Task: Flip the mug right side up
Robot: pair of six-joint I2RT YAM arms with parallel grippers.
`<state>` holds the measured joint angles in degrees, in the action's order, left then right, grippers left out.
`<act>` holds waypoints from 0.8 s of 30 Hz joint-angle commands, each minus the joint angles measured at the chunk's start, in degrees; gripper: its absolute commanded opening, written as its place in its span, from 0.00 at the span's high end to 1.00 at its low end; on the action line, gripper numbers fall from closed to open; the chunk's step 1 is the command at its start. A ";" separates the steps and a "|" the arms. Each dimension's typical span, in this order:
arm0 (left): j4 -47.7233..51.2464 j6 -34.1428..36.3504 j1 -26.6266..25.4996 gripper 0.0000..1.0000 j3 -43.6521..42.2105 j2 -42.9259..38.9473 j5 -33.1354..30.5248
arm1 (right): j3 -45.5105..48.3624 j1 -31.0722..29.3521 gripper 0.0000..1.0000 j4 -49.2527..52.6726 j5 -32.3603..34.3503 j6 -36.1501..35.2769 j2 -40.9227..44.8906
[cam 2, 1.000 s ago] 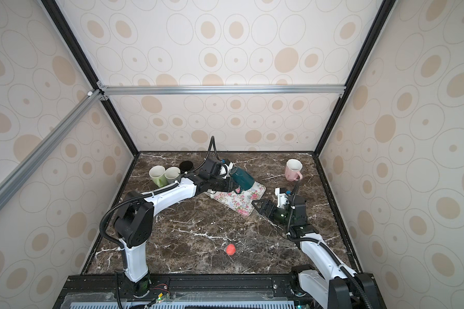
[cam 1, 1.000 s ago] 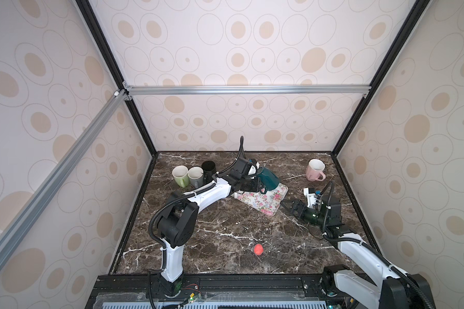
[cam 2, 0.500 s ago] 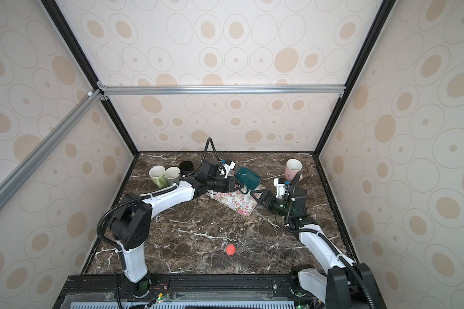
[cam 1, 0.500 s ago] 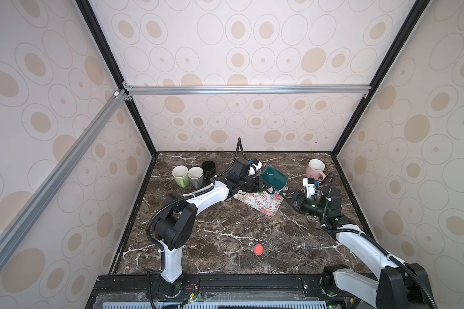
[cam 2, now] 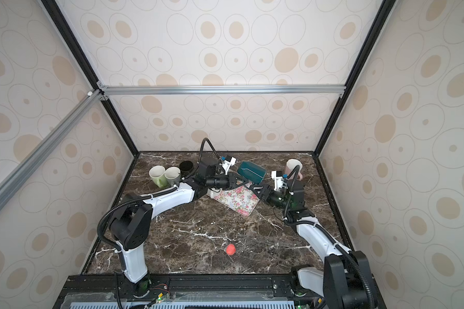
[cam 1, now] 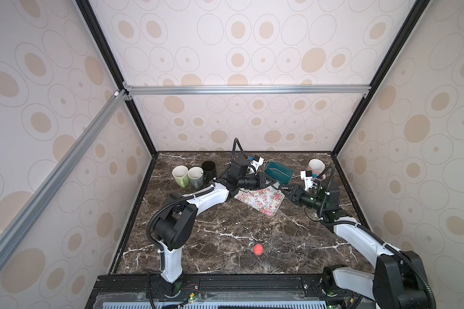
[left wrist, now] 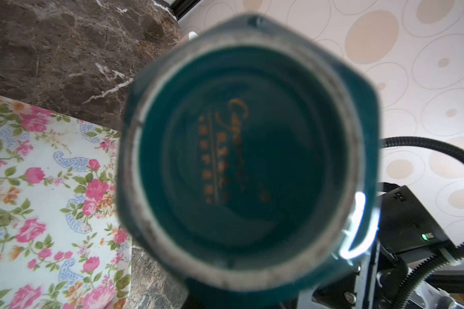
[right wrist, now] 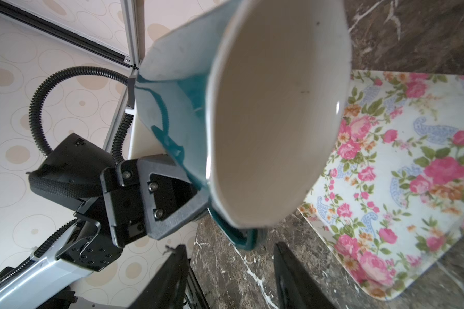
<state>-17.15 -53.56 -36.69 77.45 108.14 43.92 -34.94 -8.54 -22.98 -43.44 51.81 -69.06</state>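
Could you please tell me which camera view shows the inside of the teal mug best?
The right wrist view: the teal mug opens toward it, white interior filling the frame. The left wrist view shows only its printed base; both top views show just its teal side.

We see the left end effector (cam 1: 270, 180) holding the teal mug (cam 1: 279, 171) sideways, well above the floral tray (cam 1: 260, 200).

Both top views: high before floral mat (cam 1: 260, 199), facing down. Wrist views: close, facing opposite ends of mug (left wrist: 247, 160).
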 commanded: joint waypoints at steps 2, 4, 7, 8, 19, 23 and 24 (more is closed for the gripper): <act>-10.82 -3.80 0.21 1.00 1.74 -1.71 3.45 | -1.38 -0.45 0.50 -7.15 -1.48 3.10 -1.50; -12.31 -5.20 0.21 1.00 1.25 -1.75 3.70 | -1.62 -0.43 0.51 -7.72 -1.60 3.37 -2.00; -13.47 -6.04 0.21 1.00 1.07 -1.54 4.45 | -1.71 -0.44 0.52 -8.27 -1.48 3.18 -2.45; -13.12 -5.90 0.21 1.00 1.26 -1.42 4.67 | -1.71 -0.43 0.53 -8.45 -1.34 3.20 -2.57; -16.07 -8.31 0.14 1.00 -0.30 -2.03 6.27 | -1.70 -0.43 0.63 -13.82 -1.25 6.73 -4.25; -16.25 -8.65 0.09 1.00 -0.69 -2.54 6.35 | -1.78 -0.69 0.63 -13.86 -0.97 6.73 -4.17; -16.21 -8.67 0.03 1.00 -0.77 -2.57 6.27 | -1.75 -0.85 0.63 -13.86 -0.98 6.68 -4.16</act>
<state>-26.17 -61.71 -36.69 75.88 108.16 47.86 -35.24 -8.69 -33.78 -44.16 57.63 -73.06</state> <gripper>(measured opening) 0.167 0.373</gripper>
